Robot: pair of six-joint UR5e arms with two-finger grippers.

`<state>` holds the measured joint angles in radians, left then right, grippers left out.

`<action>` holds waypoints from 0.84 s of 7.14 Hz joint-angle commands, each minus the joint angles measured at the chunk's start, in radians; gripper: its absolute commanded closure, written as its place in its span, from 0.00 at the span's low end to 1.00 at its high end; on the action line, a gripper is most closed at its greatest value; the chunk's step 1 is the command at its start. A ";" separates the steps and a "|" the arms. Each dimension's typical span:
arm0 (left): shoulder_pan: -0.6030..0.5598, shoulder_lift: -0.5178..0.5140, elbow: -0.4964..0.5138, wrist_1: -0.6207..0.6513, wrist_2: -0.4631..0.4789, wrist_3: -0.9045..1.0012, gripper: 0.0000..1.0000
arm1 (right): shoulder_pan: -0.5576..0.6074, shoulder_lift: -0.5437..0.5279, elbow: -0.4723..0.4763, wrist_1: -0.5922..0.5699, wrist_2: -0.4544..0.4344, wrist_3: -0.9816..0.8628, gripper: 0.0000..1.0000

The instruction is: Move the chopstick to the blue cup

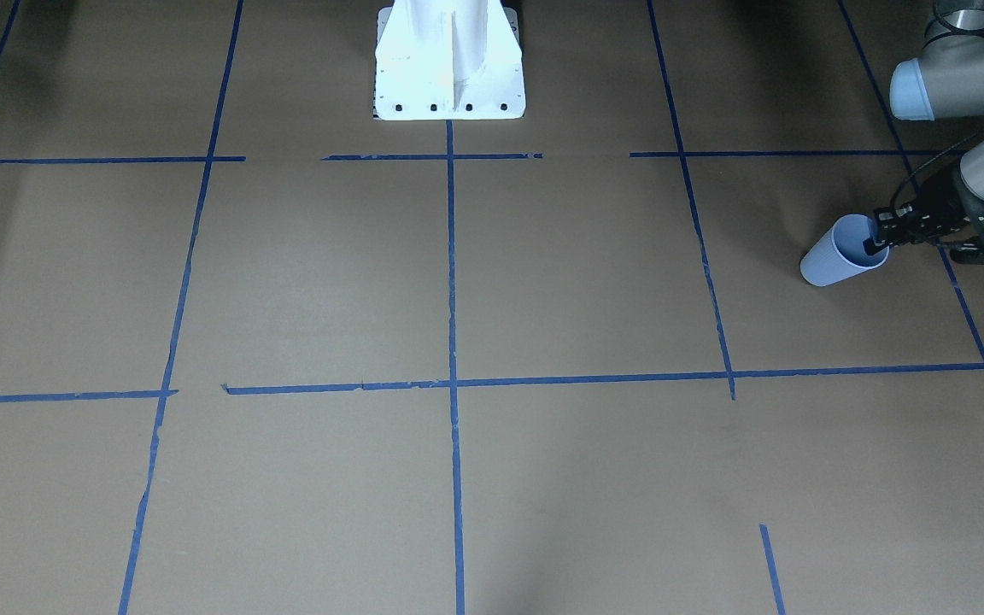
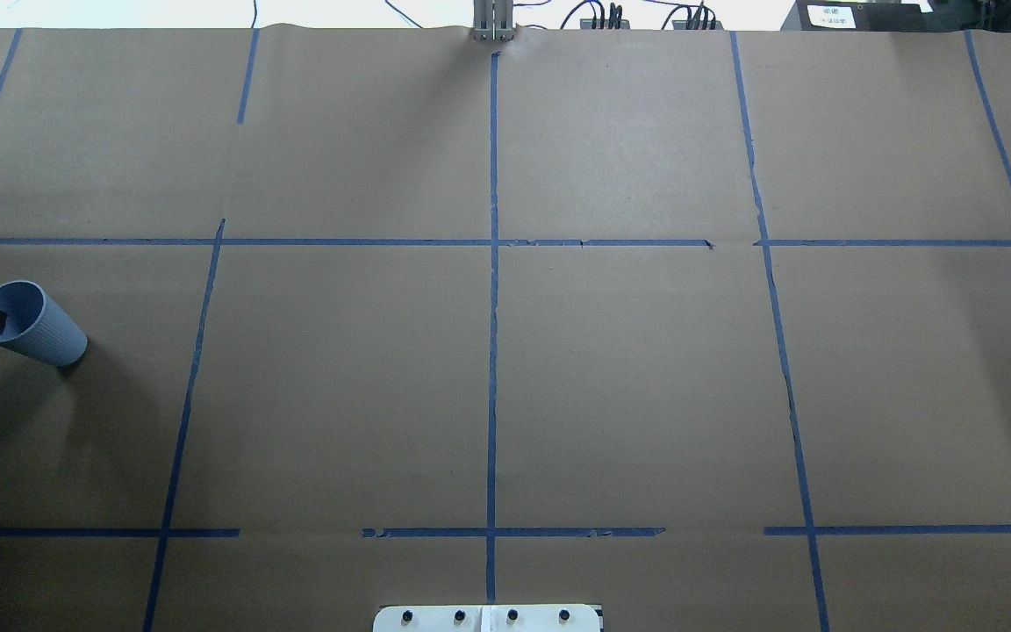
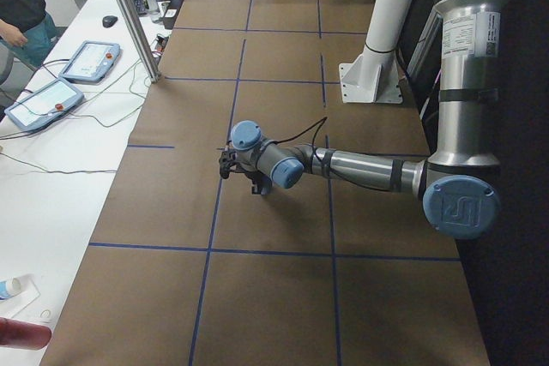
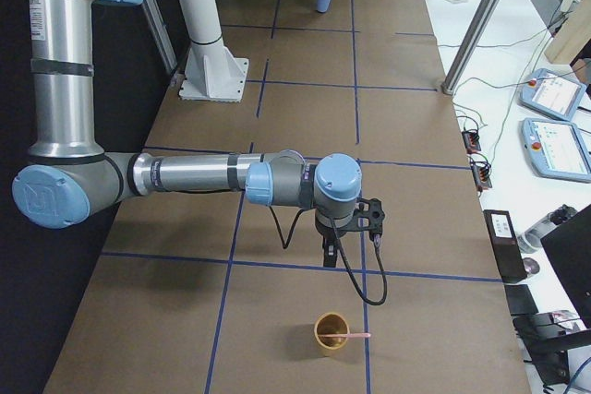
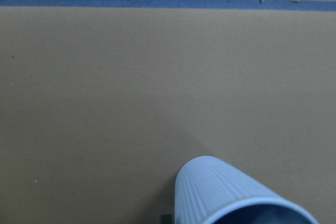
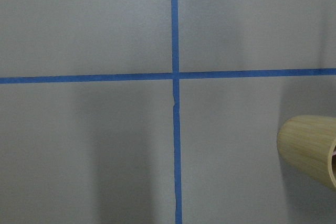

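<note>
front-facing: blue cup [image 1: 838,256] sits on the brown bench [image 1: 543,282] far toward the robot's left end. left pincer [image 1: 875,246] is at its mouth, one dark finger dipping inside the rim; cannot tell whether it clamps the wall. overhead: same cup at the view's left edge, pincer touching the rim on the outer side, cable looping up behind it. left side view: near arm stretched low over the bench, its wrist hiding the cup. right side view: right pincer [image 4: 331,254] hangs above a taped crossing, fingers pointing down; open or closed, cannot tell. near it stands a tan cup [image 4: 331,339] with the pink chopstick [image 4: 356,335] in it, tip sticking out over the rim. left wrist: ribbed blue cup wall and rim at the bottom edge. right wrist: tan cup at the right edge, beside the tape cross.
</note>
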<state>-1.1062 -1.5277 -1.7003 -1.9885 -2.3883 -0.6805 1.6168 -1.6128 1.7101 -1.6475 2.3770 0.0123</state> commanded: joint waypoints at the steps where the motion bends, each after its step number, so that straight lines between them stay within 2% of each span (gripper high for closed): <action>1: -0.004 -0.096 -0.109 0.186 0.001 -0.007 1.00 | 0.000 0.013 0.022 -0.002 0.002 0.000 0.01; 2: -0.003 -0.240 -0.143 0.368 0.006 -0.048 1.00 | 0.000 0.010 0.037 -0.002 0.001 0.003 0.01; 3: 0.034 -0.407 -0.145 0.470 0.009 -0.162 1.00 | -0.002 0.007 0.033 0.000 -0.002 0.006 0.01; 4: 0.145 -0.507 -0.122 0.470 0.012 -0.269 1.00 | 0.000 0.007 0.034 0.000 -0.001 0.006 0.01; 6: 0.329 -0.748 0.006 0.458 0.139 -0.454 1.00 | -0.002 0.002 0.014 -0.002 0.002 0.008 0.01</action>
<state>-0.8859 -2.1280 -1.7681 -1.5314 -2.3220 -1.0151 1.6157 -1.6078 1.7383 -1.6485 2.3761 0.0186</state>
